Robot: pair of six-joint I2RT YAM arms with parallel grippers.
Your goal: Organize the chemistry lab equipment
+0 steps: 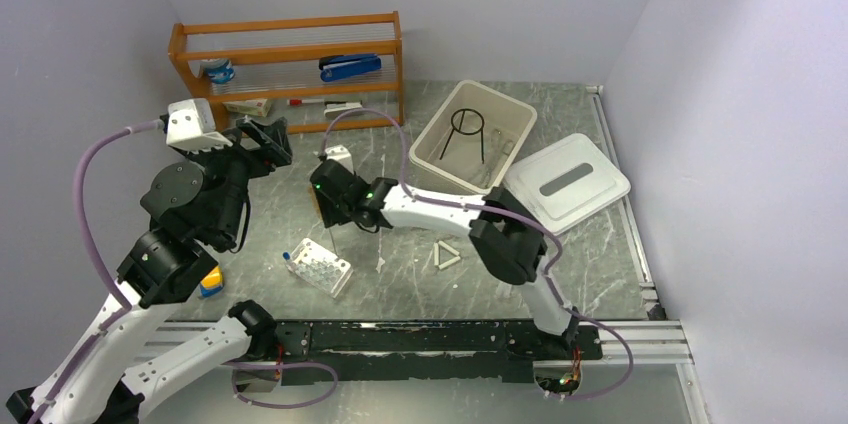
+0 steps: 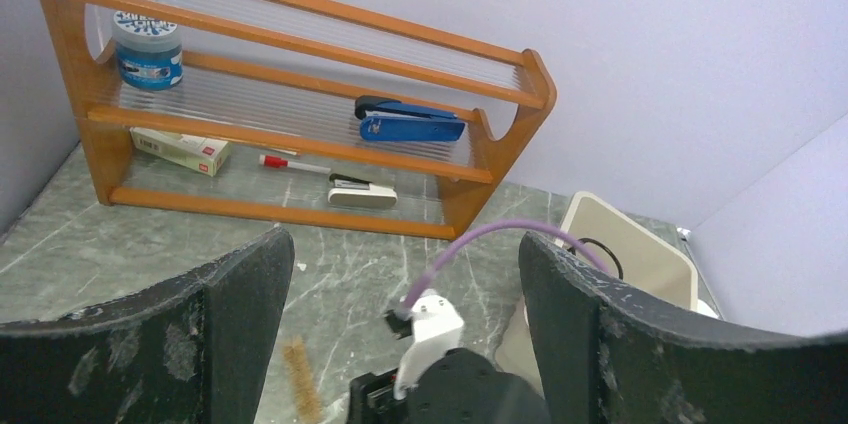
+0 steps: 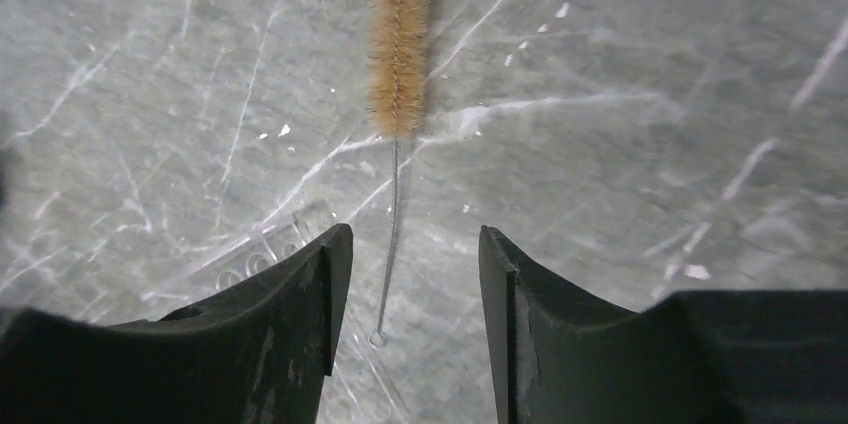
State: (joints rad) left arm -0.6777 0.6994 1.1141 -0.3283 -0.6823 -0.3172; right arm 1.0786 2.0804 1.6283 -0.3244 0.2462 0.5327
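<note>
Top centre of the right wrist view: brush [image 3: 398,34], flat on the grey marbled table [image 3: 650,74]. The tan bristle head is dense and cylindrical. A thin twisted wire stem [image 3: 392,234] runs straight down-frame from it to a small loop [image 3: 378,339] at lower centre. Part of the clear rack [image 3: 250,259] shows at lower left, just beside the stem.

Right gripper [image 3: 412,234]: fingers spread, nothing clamped. The stem lies between them, slightly nearer the left-of-frame finger. The tips are clear of the table.

Handling, my read:
- Very light, so weight is no issue.
- Bristles are soft and will squash, which gives bulk to bite on but a mushy hold.
- The stem is stiff-ish but thin and sits flat on the table, so it could roll or slip out of the pads.
- Best hold is probably the stem right under the bristles, or the low end of the bristle head.
- A grip near the loop would let the head droop and swing.

In the top view this is left of centre, with the rack [image 1: 335,279] below it. The bin [image 1: 430,144] holding the tripod [image 1: 467,127] is upper right of centre.

Left gripper [image 2: 405,254]: jaws wide apart and empty, facing the wooden shelf [image 2: 300,14] at upper left.
</note>
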